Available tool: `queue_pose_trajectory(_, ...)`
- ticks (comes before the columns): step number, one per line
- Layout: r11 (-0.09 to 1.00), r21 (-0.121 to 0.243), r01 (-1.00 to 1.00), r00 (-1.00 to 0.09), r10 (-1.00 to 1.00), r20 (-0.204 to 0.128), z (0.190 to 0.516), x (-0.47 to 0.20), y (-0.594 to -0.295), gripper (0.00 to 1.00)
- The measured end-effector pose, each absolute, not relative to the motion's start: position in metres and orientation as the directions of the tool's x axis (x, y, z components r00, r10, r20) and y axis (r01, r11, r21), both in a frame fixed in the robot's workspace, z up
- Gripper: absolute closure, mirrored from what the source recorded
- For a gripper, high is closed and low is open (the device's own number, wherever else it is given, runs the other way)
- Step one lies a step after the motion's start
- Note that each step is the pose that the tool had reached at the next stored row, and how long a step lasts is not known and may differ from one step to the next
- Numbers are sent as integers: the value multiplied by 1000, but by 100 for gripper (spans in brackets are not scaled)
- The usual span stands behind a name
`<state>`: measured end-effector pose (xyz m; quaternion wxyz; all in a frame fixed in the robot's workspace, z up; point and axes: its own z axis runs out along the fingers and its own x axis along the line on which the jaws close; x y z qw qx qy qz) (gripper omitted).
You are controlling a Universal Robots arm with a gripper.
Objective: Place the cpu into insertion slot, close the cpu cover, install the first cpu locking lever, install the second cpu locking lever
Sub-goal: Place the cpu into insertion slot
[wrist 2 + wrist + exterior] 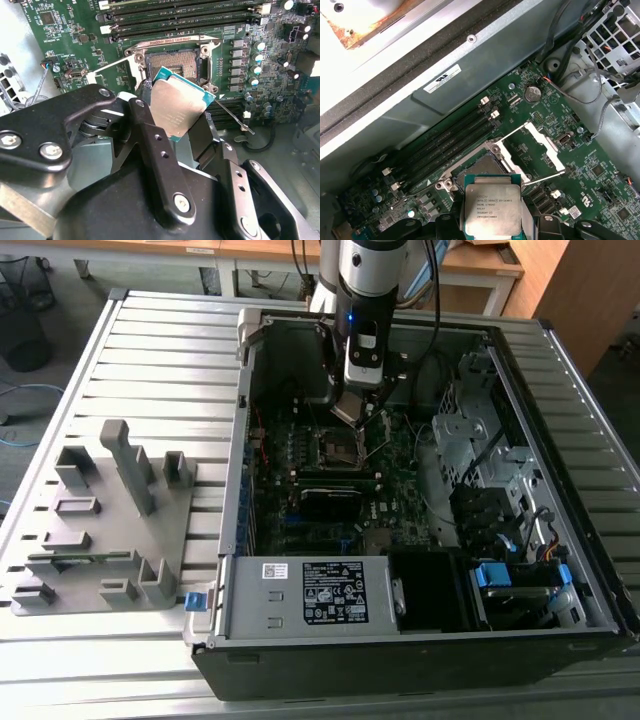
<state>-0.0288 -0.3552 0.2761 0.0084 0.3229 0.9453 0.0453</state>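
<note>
Open computer case (238, 490) | tool (175, 117) grips cpu (492, 207) | tilted over uncovered insertion slot (172, 64)

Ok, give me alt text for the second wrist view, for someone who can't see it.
The gripper holds the cpu, silver top showing, close over the uncovered insertion slot on the green motherboard. Long memory slots run beyond the socket.

Insertion slot (172, 64) lies open, nothing in it — raised cpu cover (544, 144) stands just beside.
</note>
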Motion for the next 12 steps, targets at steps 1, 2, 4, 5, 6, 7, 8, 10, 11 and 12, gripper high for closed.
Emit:
queue_pose_trajectory(1,787,91,610,-791,611,13,276,-29,-355,46)
queue_pose_trajectory(2,787,91,610,-791,611,13,276,-29,-355,46)
queue_pose_trajectory(4,787,91,610,-791,611,13,276,-29,-355,46)
queue_pose_trajectory(5,786,91,612,-790,613,13,276,-29,-355,46)
queue_pose_trajectory(6,780,91,619,-784,621,13,276,-29,-355,46)
queue_pose_trajectory(7,771,91,630,-775,632,13,275,-29,-355,46)
queue_pose_trajectory(8,760,91,643,-764,645,13,275,-29,-355,46)
queue_pose_trajectory(10,736,91,670,-740,672,13,274,-29,-355,46)
queue_pose_trajectory(11,725,91,683,-728,685,13,274,-29,-355,46)
queue_pose_trajectory(12,712,91,696,-716,698,13,273,-29,-355,46)
